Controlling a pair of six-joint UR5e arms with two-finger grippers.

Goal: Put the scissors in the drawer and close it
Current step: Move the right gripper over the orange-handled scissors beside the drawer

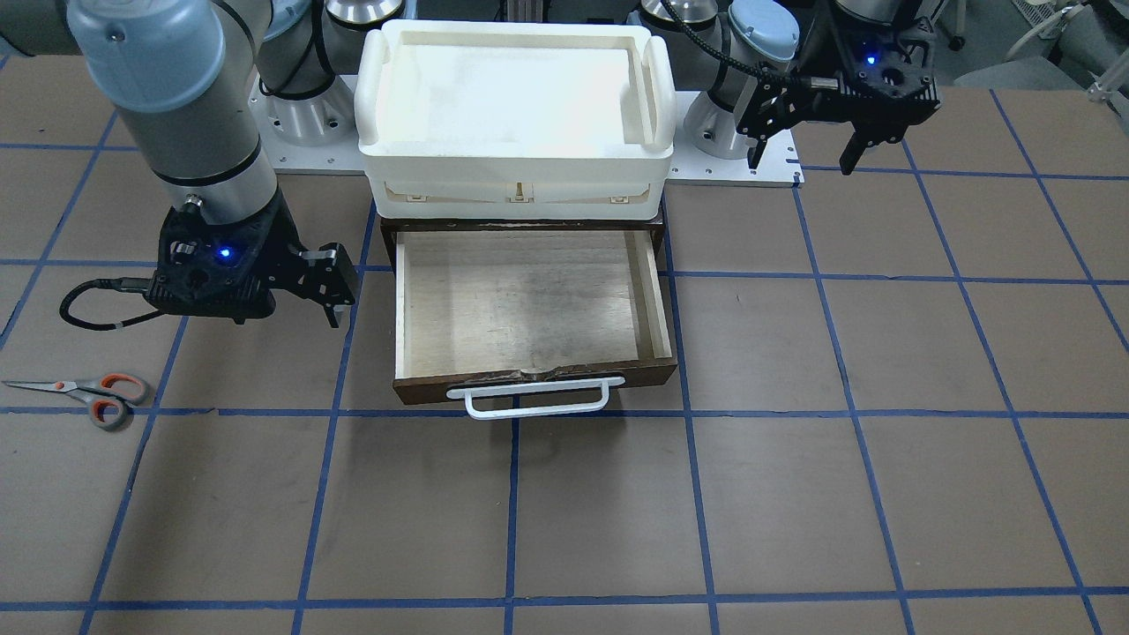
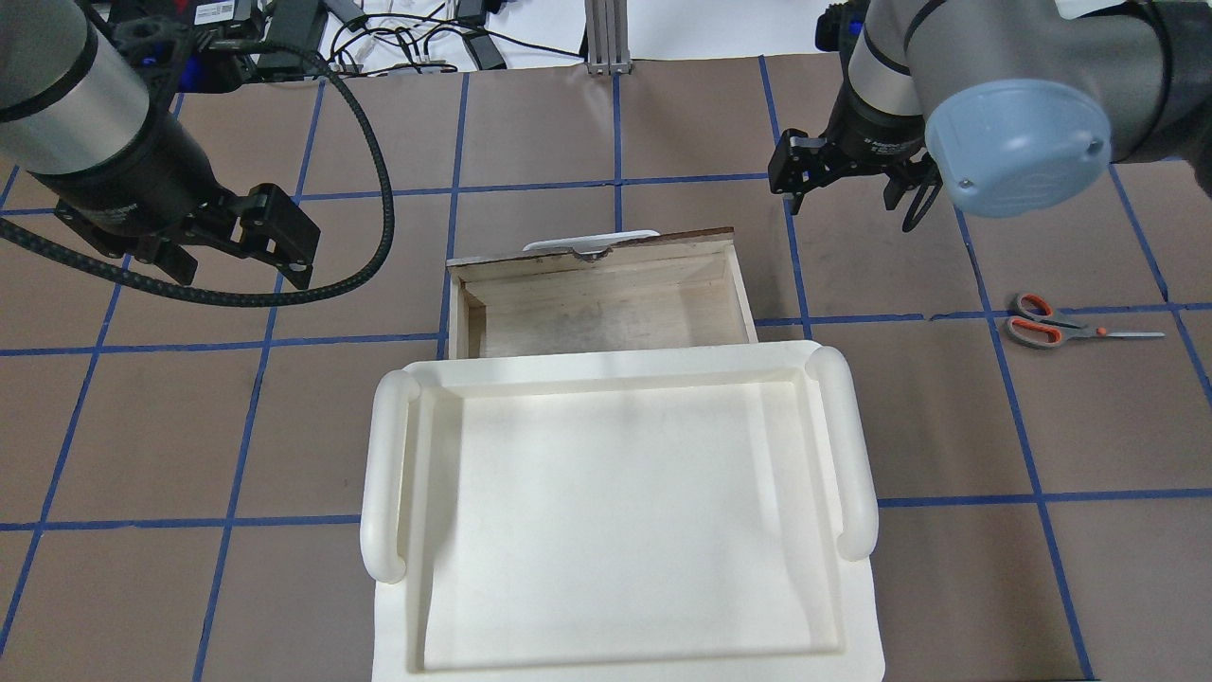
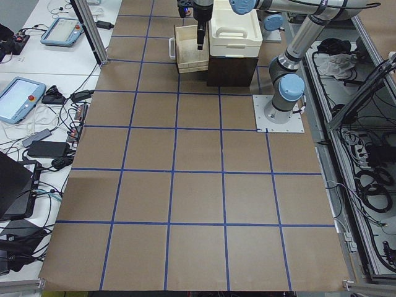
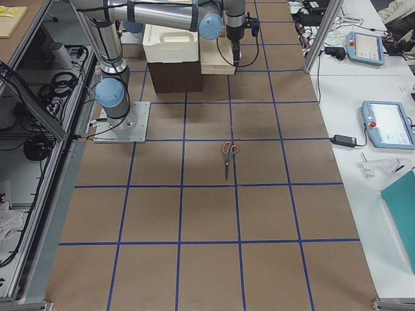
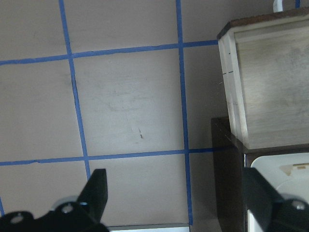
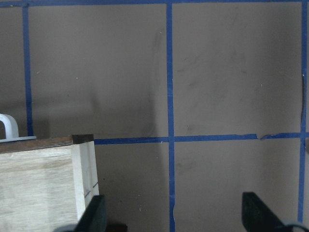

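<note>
**Q:** How are the fingers set?

**A:** The left fingers (image 5: 96, 193) are spread wide, and nothing is held between them. Bare surface (image 1: 794, 441) and the dark cabinet's side are seen in the gap in the left wrist view. The right fingers (image 6: 94, 217) are likewise spread wide and nothing is gripped.

**Q:** Where are they positioned?

**A:** The left fingers are held above the surface on the robot's left of the white bin (image 1: 516, 168), near the arm base. The right fingers are held above the surface just beside the drawer (image 1: 520, 300), on its right-arm side near the front corner.

**Q:** Where are the task items located?

**A:** The drawer is pulled out from the dark cabinet under the white bin. Its pale wood floor is exposed, and its white bar handle (image 1: 538, 401) is turned away from the robot. The scissors (image 1: 97, 392) are laid flat on the surface on the robot's right, well apart from the drawer and outside it. The blades are shut and pointed away from the drawer, with the loop handles on the nearer side. The scissors are not touched by either set of fingers.
</note>
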